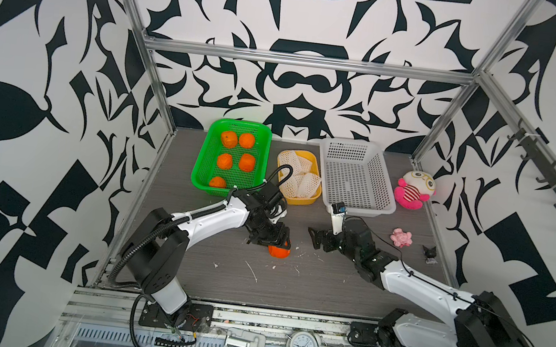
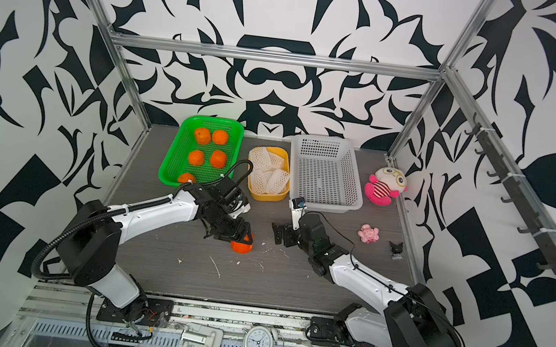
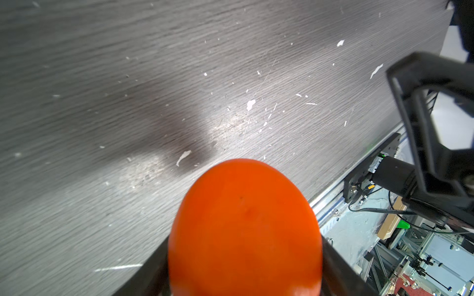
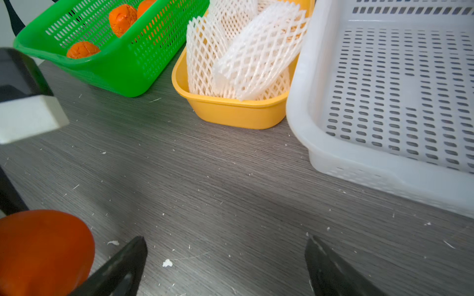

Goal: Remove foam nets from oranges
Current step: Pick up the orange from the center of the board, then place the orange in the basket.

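1. Gripping a bare orange (image 3: 243,230) between its two fingers, the left gripper (image 1: 277,245) is seen low over the table (image 1: 291,291), near its middle.
2. The right gripper (image 4: 225,246) is spread wide, with nothing between its fingers, just beside that orange.
3. Five more oranges (image 1: 233,156) are seen lying in the green basket (image 1: 239,124) at the back.
4. The foam nets (image 1: 299,179) are piled in the yellow tub (image 1: 302,200), which is set between the green basket and the white basket (image 1: 351,183).
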Robot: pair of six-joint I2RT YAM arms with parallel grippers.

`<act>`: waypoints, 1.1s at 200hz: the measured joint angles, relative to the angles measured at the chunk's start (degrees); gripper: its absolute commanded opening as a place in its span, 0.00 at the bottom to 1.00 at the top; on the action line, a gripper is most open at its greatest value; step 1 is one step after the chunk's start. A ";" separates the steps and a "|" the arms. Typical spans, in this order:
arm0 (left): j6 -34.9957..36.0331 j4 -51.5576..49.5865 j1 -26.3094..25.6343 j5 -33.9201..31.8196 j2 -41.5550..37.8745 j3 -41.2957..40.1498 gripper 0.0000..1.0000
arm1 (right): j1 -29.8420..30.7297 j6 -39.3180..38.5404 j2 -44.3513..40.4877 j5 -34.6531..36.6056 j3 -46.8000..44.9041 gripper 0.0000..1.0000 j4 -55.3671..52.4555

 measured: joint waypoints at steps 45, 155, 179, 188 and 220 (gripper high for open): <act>1.27 -6.78 1.97 -2.32 -0.90 5.81 0.51 | 1.11 0.07 -1.03 0.22 0.00 0.99 0.11; 8.63 -23.32 16.28 -11.96 -0.70 27.87 0.51 | 3.56 0.48 3.15 -0.76 5.38 0.99 2.49; 9.46 -24.81 18.58 -12.83 0.37 29.44 0.51 | 3.82 0.24 4.94 -1.31 7.15 0.99 3.41; 9.79 -25.44 19.47 -13.31 1.09 30.32 0.51 | 3.82 0.24 5.44 -1.53 7.45 0.99 3.91; 10.82 -26.18 21.84 -15.06 2.78 32.48 0.51 | 4.02 0.24 8.09 -2.47 8.70 0.99 5.05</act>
